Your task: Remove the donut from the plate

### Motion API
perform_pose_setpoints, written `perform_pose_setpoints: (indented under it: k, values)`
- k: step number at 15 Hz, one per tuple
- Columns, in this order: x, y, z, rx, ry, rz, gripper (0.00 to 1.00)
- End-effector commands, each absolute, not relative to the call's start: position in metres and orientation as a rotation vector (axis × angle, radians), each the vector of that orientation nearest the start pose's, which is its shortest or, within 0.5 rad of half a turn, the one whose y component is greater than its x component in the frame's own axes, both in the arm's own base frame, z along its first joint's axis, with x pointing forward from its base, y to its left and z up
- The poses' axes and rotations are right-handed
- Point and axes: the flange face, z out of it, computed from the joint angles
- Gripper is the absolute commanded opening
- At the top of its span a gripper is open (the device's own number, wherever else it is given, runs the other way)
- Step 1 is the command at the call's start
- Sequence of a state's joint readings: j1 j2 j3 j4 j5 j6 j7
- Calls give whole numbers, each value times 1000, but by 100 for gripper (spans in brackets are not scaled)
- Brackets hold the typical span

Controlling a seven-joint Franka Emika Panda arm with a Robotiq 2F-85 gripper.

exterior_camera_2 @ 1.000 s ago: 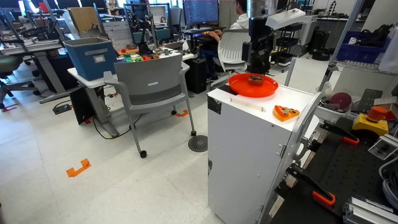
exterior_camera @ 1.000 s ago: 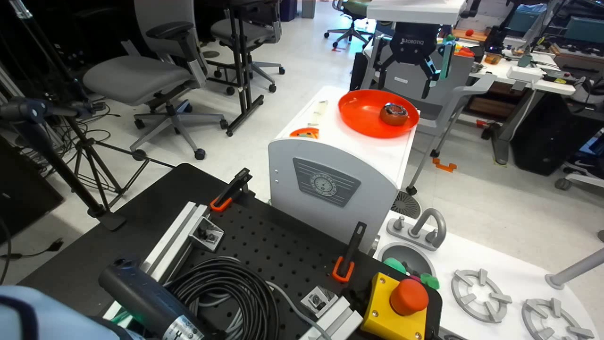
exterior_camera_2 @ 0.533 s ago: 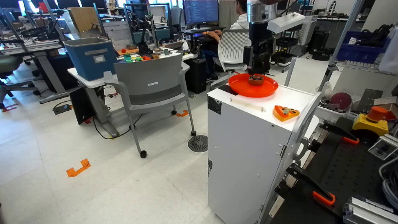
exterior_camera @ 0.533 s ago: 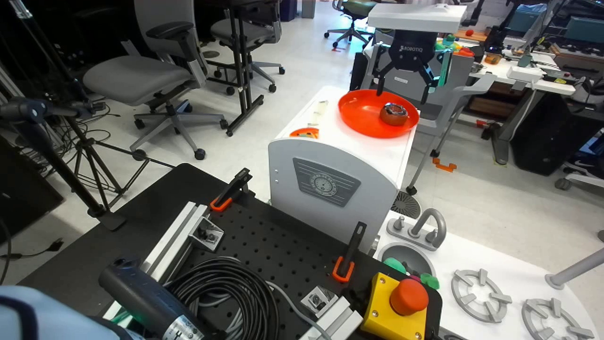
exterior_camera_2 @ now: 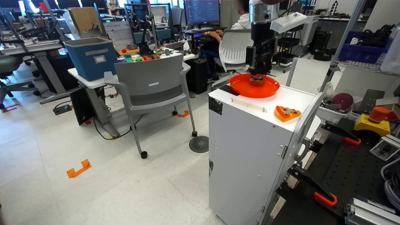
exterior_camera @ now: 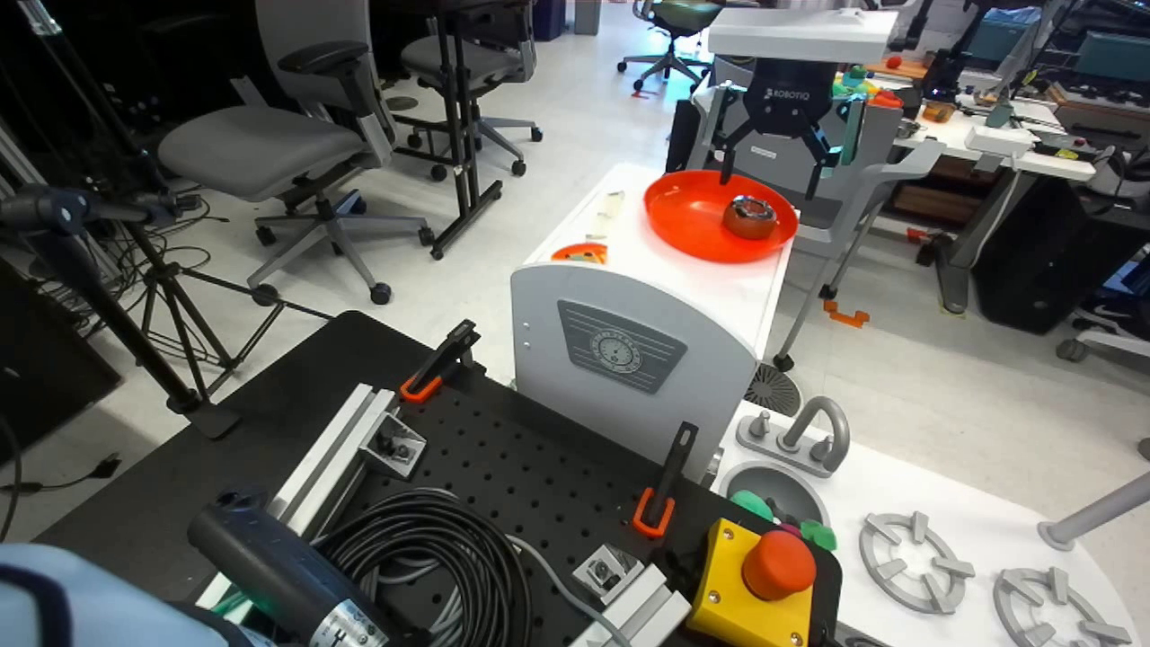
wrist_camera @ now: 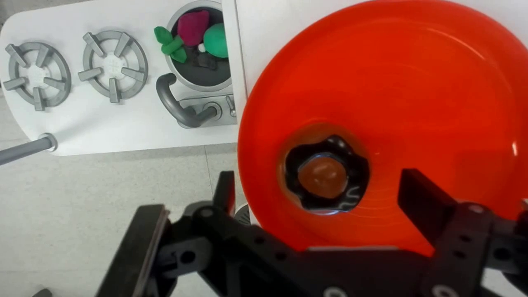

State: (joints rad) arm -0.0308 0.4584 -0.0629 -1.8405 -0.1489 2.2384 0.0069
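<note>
Donut (wrist_camera: 324, 173), dark-iced, sits in orange-red plate (wrist_camera: 412, 90); Robotiq gripper (exterior_camera: 768, 187) spread wide, holding nothing; grasp, removal remain.

in an exterior view, "robotiq" (exterior_camera: 791, 94) in pale letters on the body of the pincer (exterior_camera: 769, 183); text on the monitor (exterior_camera_2: 202, 12) beyond it and marks on the dial (exterior_camera: 616, 350) on its near side, too small to read.

You have gripper (exterior_camera: 768, 187), one; jaws, two. Lower than your jaws: plate (wrist_camera: 433, 95), one; donut (wrist_camera: 324, 176), one; white cabinet (exterior_camera_2: 247, 150), one; orange wedge (exterior_camera_2: 287, 114), one. Well apart from jaws: sink (wrist_camera: 214, 76), one; faucet (wrist_camera: 176, 108), one; burner rings (wrist_camera: 114, 87), two; clamps (exterior_camera: 438, 361), two; red button (exterior_camera: 780, 559), one. Sink items (wrist_camera: 193, 28): exact count unclear, partly hidden.
</note>
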Motion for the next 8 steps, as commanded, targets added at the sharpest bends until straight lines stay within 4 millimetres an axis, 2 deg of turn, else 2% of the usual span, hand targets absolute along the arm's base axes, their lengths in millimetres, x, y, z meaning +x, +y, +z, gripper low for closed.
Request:
perform_pose_setpoints:
  k: [1,8]
  values:
    - [634,-62,275,-3246,-58,152,100]
    - [631,-64,274,-3228,-72,253,100]
